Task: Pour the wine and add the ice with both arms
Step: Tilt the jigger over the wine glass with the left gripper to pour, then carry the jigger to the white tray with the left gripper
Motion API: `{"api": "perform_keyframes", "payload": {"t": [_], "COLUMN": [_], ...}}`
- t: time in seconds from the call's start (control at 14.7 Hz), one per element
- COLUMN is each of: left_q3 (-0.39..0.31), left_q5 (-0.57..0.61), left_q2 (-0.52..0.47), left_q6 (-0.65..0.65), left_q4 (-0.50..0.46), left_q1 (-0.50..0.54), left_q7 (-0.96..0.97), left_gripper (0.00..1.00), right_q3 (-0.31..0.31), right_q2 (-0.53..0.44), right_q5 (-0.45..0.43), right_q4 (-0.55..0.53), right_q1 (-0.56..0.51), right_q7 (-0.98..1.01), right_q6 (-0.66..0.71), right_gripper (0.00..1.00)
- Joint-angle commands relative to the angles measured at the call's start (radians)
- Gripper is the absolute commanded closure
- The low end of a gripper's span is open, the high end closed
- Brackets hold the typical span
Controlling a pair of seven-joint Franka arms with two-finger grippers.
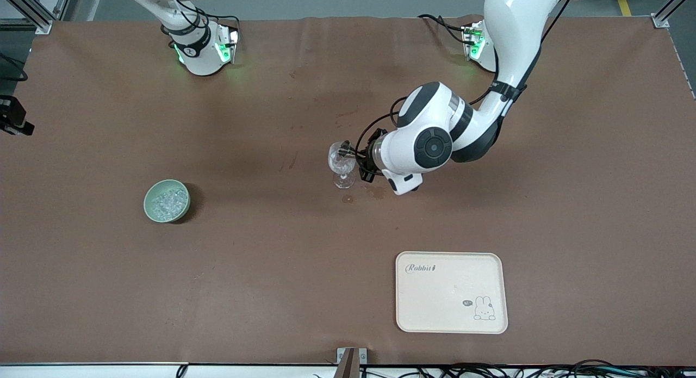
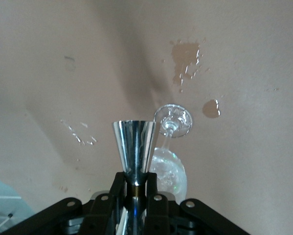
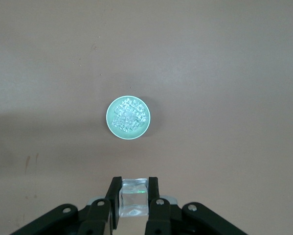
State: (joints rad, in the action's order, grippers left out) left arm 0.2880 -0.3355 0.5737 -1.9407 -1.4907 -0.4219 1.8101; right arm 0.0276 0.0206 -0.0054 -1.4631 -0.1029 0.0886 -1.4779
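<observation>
glass: stemmed glass (image 1: 342,166) stands right beside left end effector (image 2: 135,188), which grips a steel jigger (image 2: 134,149) tipped at it
ice: right end effector (image 3: 133,198) pinches a cube (image 3: 133,197), high over the bowl (image 3: 128,117)

My table and the room around it

A brown cover (image 1: 228,269) lies smooth over my table, wet stains (image 2: 188,61) darkening its middle. Past the cover's edge I see grey floor (image 1: 337,0), aluminium frame posts (image 1: 32,11) at the corners, and tangled black cables (image 1: 489,370).
</observation>
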Motion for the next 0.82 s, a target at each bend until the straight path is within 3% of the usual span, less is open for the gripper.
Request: {"api": "perform_keyframes", "payload": {"t": [0.0,0.75], "left_q3": [0.000,0.008], "left_q5": [0.029,-0.006], "left_q2": [-0.017,-0.017], "left_q6": [0.013,0.026], "left_q4": [-0.010,0.003], "left_q1": [-0.003,0.017], "left_q7": [0.018,-0.050], "left_gripper": [1.00,1.00], "right_q3": [-0.009,-0.009], "right_q2": [-0.004,-0.004], "right_q5": [0.012,0.012], "right_q4": [-0.003,-0.003], "right_q1": [-0.012,-0.012], "right_q7": [0.008,0.008], "right_q6": [-0.002,-0.001], "right_gripper": [0.99,0.99]}}
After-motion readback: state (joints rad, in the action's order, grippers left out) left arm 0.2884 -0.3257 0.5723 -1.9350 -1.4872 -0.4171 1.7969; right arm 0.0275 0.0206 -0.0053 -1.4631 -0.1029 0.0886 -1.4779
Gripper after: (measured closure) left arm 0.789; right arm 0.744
